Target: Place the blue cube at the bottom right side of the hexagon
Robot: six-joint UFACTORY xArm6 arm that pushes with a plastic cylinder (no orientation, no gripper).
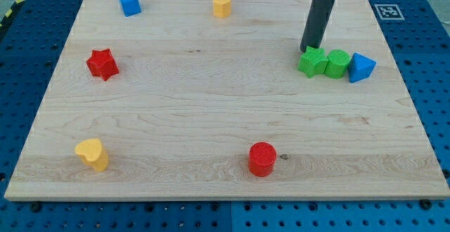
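The blue cube (129,2) sits near the view's top left of the wooden board (211,98). The yellow hexagon (222,4) stands at the top, right of the cube with a wide gap between them. My tip (306,50) is far to the right, touching the top-left edge of a green star-like block (312,62). The rod rises from there toward the top edge. The tip is well away from both the cube and the hexagon.
A green cylinder (337,63) and a blue triangular block (361,67) sit in a row right of the green star. A red star (103,64) is at left, a yellow heart (93,154) at bottom left, a red cylinder (262,159) at bottom centre.
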